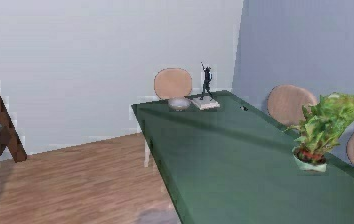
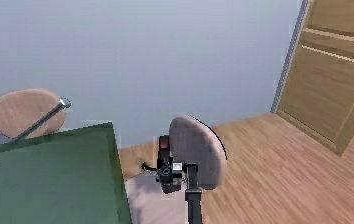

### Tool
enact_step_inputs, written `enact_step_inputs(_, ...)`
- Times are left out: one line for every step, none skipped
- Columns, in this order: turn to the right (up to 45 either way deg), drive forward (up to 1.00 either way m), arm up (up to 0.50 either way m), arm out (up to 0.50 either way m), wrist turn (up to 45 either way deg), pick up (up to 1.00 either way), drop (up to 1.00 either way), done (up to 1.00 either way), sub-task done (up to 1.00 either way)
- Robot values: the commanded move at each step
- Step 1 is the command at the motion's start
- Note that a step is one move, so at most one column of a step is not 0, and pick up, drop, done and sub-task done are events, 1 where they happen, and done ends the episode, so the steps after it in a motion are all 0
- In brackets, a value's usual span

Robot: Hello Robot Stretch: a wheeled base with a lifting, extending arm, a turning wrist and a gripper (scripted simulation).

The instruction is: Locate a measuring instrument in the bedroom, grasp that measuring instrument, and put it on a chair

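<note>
Green table (image 2: 45, 182), chair (image 2: 209, 148) off its edge, gripper (image 2: 166, 170) near it (load: cannot tell); measuring instrument likely light, stiff, take mid-body.

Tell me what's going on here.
The robot is beside a green table. Its arm reaches out toward a chair, and the claw is right in front of the chair's back. I cannot tell whether the claw holds anything. On the table are a plant, a bowl and a dark statuette.
</note>
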Motion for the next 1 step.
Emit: enact_step_inputs(0.0, 0.0, -0.32, 0.0, 0.0, 0.0, 0.0, 0.0, 0.0)
